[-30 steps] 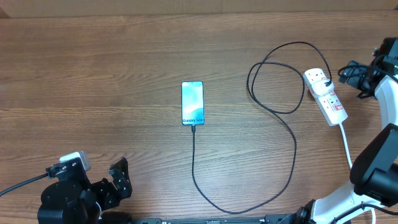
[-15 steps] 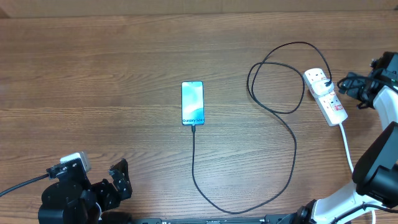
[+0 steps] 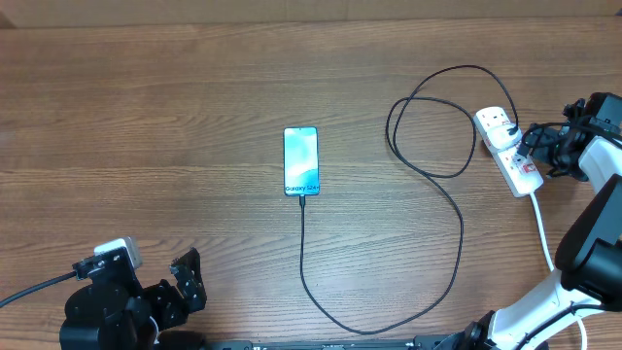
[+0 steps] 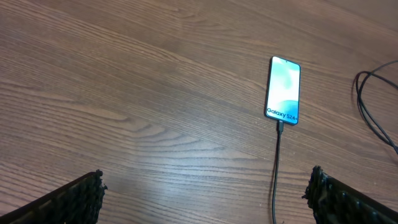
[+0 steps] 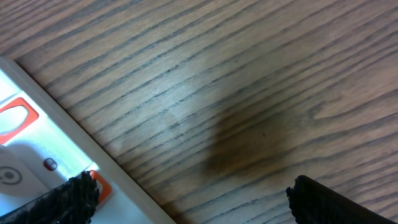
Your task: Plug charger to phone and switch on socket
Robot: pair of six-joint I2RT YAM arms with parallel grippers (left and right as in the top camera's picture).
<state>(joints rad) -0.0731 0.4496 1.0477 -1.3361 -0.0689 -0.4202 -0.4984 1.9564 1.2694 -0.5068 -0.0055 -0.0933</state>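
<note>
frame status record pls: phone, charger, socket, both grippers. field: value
phone: flat on the wooden table, near centre, screen lit
charger: black cable; connector tip at the phone's lower short end, looks inserted; other end plugged into the power strip
power strip: white, far right; red switches visible, on or off cannot tell
right gripper: open, at the strip's switch end, contact unclear
left gripper: open, front-left, holding nothing

From overhead you cannot read how the small red-marked switches point(image 3: 526, 167) on the white elongated power strip point(image 3: 512, 156) stand: too small. Your right wrist view cuts that strip off at the picture's left edge.
</note>
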